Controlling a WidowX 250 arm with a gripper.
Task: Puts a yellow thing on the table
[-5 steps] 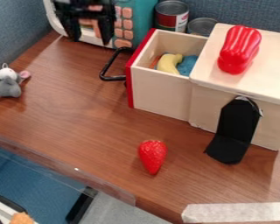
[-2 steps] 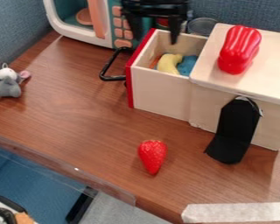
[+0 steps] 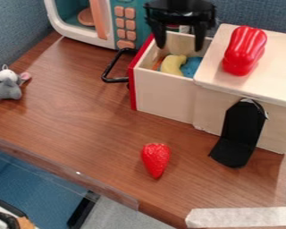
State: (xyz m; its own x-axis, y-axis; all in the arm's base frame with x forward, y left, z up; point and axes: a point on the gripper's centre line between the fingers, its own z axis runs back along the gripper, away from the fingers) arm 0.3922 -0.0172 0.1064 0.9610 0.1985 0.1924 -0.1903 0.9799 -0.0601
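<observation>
brown tabletop (image 3: pixel 80 112) supports the open drawer (image 3: pixel 163 96), where the yellow thing (image 3: pixel 172 65) lies beside something blue (image 3: pixel 192 66). above it, the gripper (image 3: pixel 180 48), jaws parted and empty, has shifted from before the microwave (image 3: pixel 91 40) to over the drawer.

Red Bell Pepper (image 3: pixel 245 50) Tops Wooden Cabinet (image 3: pixel 232 87)

The cabinet's drawer (image 3: pixel 163 96) stands open, a blue thing (image 3: pixel 192 66) inside. A black holder (image 3: pixel 237 134) stands at the cabinet's near side. A strawberry (image 3: pixel 155 160) lies in front, well apart from a gray plush mouse (image 3: pixel 7 87) at left. Behind the drawer's black handle (image 3: pixel 110 71) sits a toy microwave (image 3: pixel 124 27).
</observation>
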